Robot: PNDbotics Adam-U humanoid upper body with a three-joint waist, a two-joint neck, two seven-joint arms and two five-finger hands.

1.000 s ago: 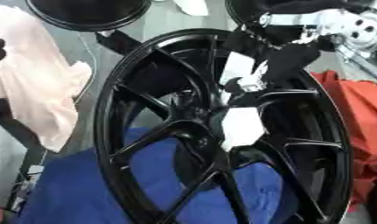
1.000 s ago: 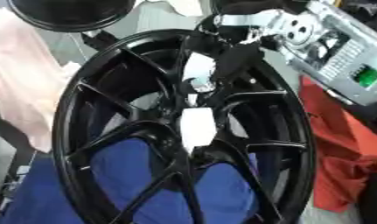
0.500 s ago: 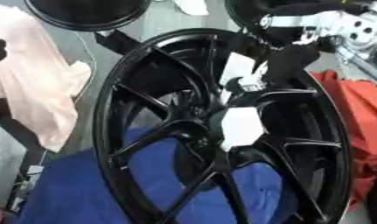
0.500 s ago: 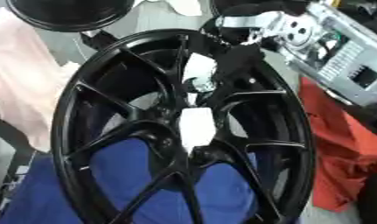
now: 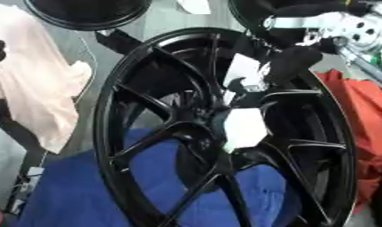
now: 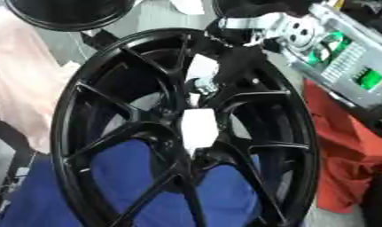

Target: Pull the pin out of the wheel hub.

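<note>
Black multi-spoke wheel hub (image 5: pixel 224 133) fills both eye views, lying over blue cloth (image 5: pixel 93 190); pale pink cloth (image 5: pixel 38 88) at 9 o'clock of the rim, red cloth (image 6: pixel 345 150) at 3 o'clock, a second black round part (image 6: pixel 66 13) at 11 o'clock. A white patch (image 6: pixel 198 126) covers the hub centre. Right hand (image 5: pixel 290 66) comes in from 1 o'clock, arm showing silver joints and an exposed green board (image 6: pixel 345 55). Its dark fingers reach down between the spokes just above centre, at 12 o'clock from the white patch, where a small metallic piece (image 6: pixel 203 85), probably the pin, sits beside a white-faced part of the hand. Whether the fingers pinch that piece or are only near it, I cannot tell; black on black hides their spread. Left hand not seen in either view. Risks, as judgement: if the fingers are not properly around the pin, a pull would slip off and leave it seated. A pull off the pin's axis could jam it in its hole or tip the unclamped wheel on the cloth. Fingers could also catch on a neighbouring spoke on withdrawal. A freed pin could drop between spokes into the cloth folds.
</note>
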